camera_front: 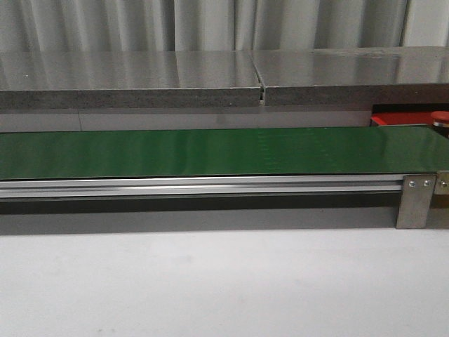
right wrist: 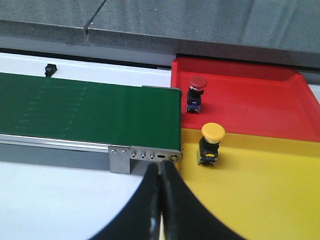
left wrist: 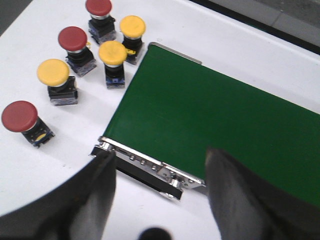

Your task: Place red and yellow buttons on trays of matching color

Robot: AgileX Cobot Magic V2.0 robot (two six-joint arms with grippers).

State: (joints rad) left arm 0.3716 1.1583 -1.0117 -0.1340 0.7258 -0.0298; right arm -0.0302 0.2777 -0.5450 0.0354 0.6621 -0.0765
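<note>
Closed jaws of the right gripper (right wrist: 160, 200) fill the near edge of its wrist view, fingers pressed together on nothing, hovering just short of the belt (right wrist: 85, 112) end. Past that end lie two trays side by side: the red tray (right wrist: 250, 100), with one red button (right wrist: 196, 92) standing on it near the belt, and the yellow tray (right wrist: 260, 185), with one yellow button (right wrist: 211, 143) on it near the seam between the trays. Both sit on matching colours, so two are done.

At the belt's other end the left gripper (left wrist: 160, 185) hangs with jaws wide apart and empty, above the belt's metal end bracket (left wrist: 150, 167). Six buttons wait on the white table (left wrist: 60, 165) beside that end: three red buttons (left wrist: 72, 42) and three yellow buttons (left wrist: 112, 57), all upright, none on the belt. By my reckoning a quarter of the sorting is finished, and six remain to be picked up and sent down the belt, which is bare in the front view
</note>
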